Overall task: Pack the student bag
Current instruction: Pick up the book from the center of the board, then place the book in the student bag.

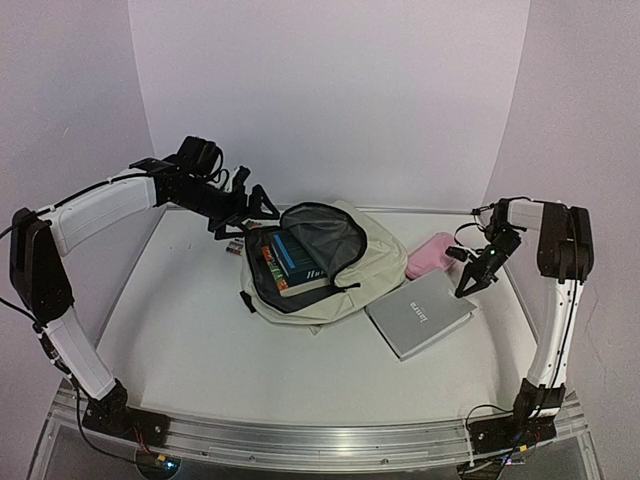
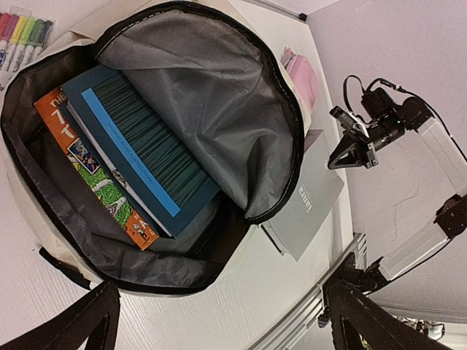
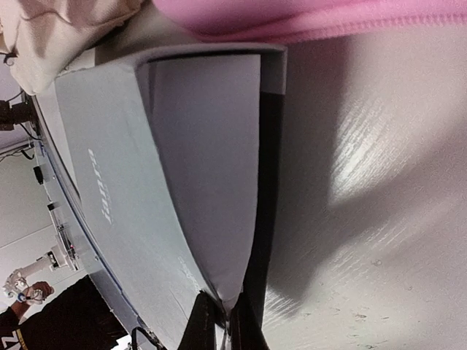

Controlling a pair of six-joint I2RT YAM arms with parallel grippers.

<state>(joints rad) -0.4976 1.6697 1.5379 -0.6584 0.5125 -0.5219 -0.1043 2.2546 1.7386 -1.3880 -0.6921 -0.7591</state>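
The cream student bag (image 1: 375,268) lies open at mid-table, its dark lining (image 2: 211,95) showing. Inside it lie a blue book (image 1: 298,255) (image 2: 139,146) and an orange comic book (image 1: 270,270) (image 2: 95,179). My left gripper (image 1: 242,207) (image 2: 226,324) hovers open and empty above the bag's far-left rim. A grey book (image 1: 420,315) (image 2: 310,204) (image 3: 102,168) lies right of the bag. My right gripper (image 1: 470,278) (image 3: 220,324) is shut on its right edge, which is raised slightly off the table.
A pink pencil case (image 1: 432,254) (image 2: 303,73) (image 3: 306,18) lies behind the grey book, touching the bag's right side. A pack of coloured markers (image 1: 235,245) (image 2: 22,33) lies by the bag's far-left corner. White walls close in the back and sides.
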